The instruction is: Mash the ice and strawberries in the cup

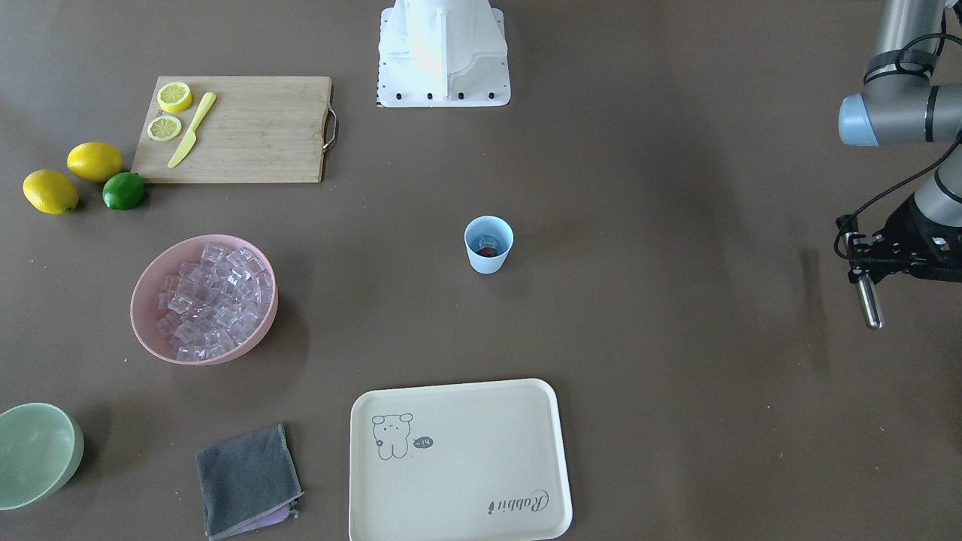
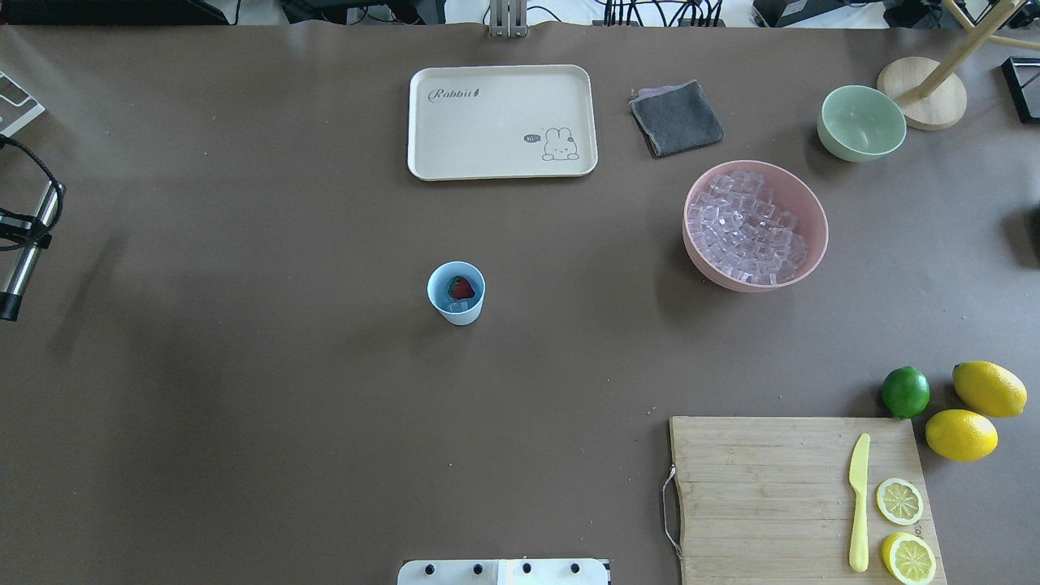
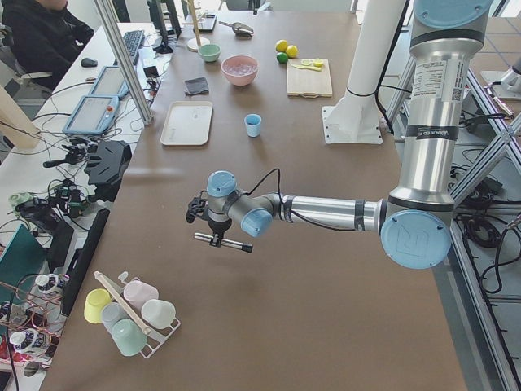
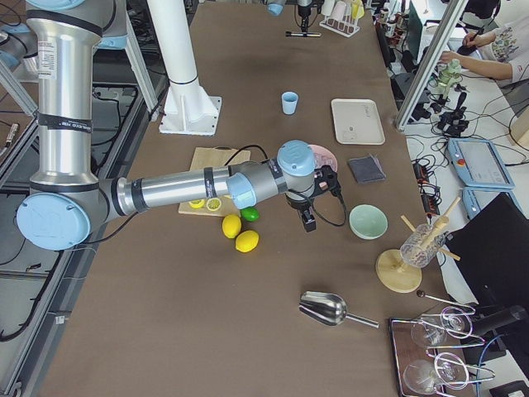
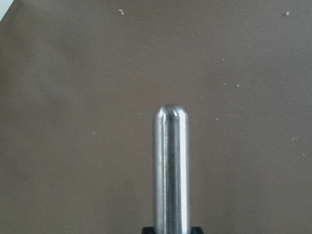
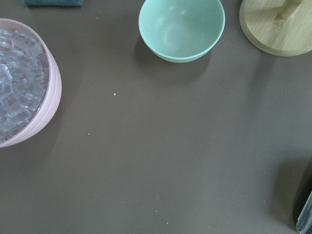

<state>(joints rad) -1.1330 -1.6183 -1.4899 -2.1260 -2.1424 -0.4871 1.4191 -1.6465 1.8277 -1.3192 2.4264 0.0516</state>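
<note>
Left hand (image 1: 863,263) over far left of desk (image 2: 244,366), pinching metal rod (image 1: 870,304) held above surface. Cup (image 2: 463,315) upright mid-desk, well apart from rod, strawberry (image 2: 461,287) inside. Ice (image 2: 751,231) piled in pink bowl (image 2: 715,272) further right. Right hand (image 4: 307,219) hangs near pink bowl; cannot tell whether spread or pressed together.

Seen from overhead, a cream tray (image 2: 487,130) lay at twelve o'clock on the worktop (image 2: 244,406), with a folded grey cloth (image 2: 677,119) at its three o'clock. A pink bowl (image 2: 705,262) sat at two o'clock, a green bowl (image 2: 861,123) beyond it at one. At five o'clock a board (image 2: 756,487) carried a yellow knife (image 2: 859,504) and two lemon slices (image 2: 899,500). A lime (image 2: 905,392) and two lemons (image 2: 961,435) lay close together at its one o'clock.
</note>
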